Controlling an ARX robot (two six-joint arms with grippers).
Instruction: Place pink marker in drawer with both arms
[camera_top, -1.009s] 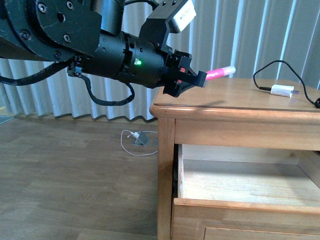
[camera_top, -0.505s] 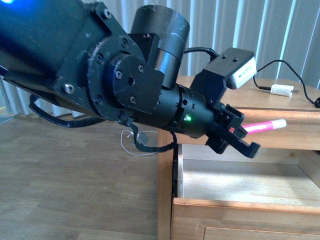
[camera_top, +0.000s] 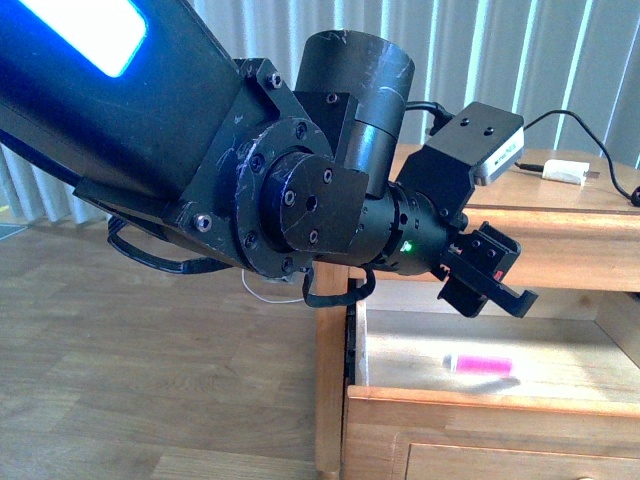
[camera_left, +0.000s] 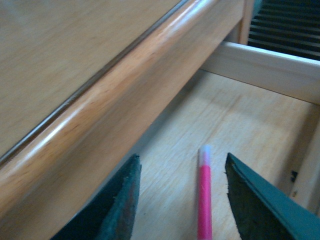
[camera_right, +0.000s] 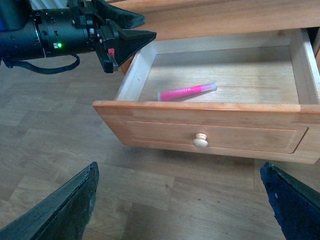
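**The pink marker (camera_top: 480, 362) lies in the open drawer (camera_top: 470, 403)**

We see our left pincer (camera_top: 497, 285) spread wide and empty above the drawer's left side. The marker rests flat on the drawer floor, touching neither finger. Our right pincer (camera_right: 182, 200) gapes wide too, holding nothing, out in front of the knob (camera_right: 200, 141).

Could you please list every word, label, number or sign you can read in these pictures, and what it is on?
None can be read in any view.
The pink marker lying in the drawer shows no print.
The white charger on the nightstand top is too small to show markings.
The left arm shows only a blue lit panel and a green light, no lettering.
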